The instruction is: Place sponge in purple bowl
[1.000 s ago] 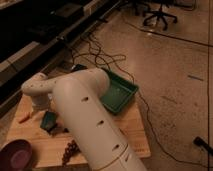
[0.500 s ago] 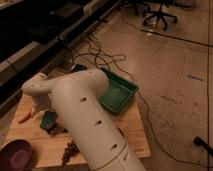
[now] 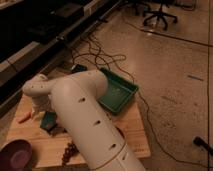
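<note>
- Camera view: one sponge (image 3: 48,120), teal, lies on the wooden table (image 3: 135,137), toward its left end.
- One purple bowl (image 3: 17,155) sits at the table's near left corner, apart from the sponge.
- One green tray (image 3: 118,92) rests at the far edge.
- One gripper (image 3: 39,112) hangs just beside the sponge, jaws spread wide, holding nothing.
- Since a second ago, the arm has shifted slightly: the sponge sits as before.

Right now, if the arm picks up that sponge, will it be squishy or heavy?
The sponge looks like a small foam block, so it is probably light and squashy. Its flat shape suggests it won't roll. The end effector is down close to it.
</note>
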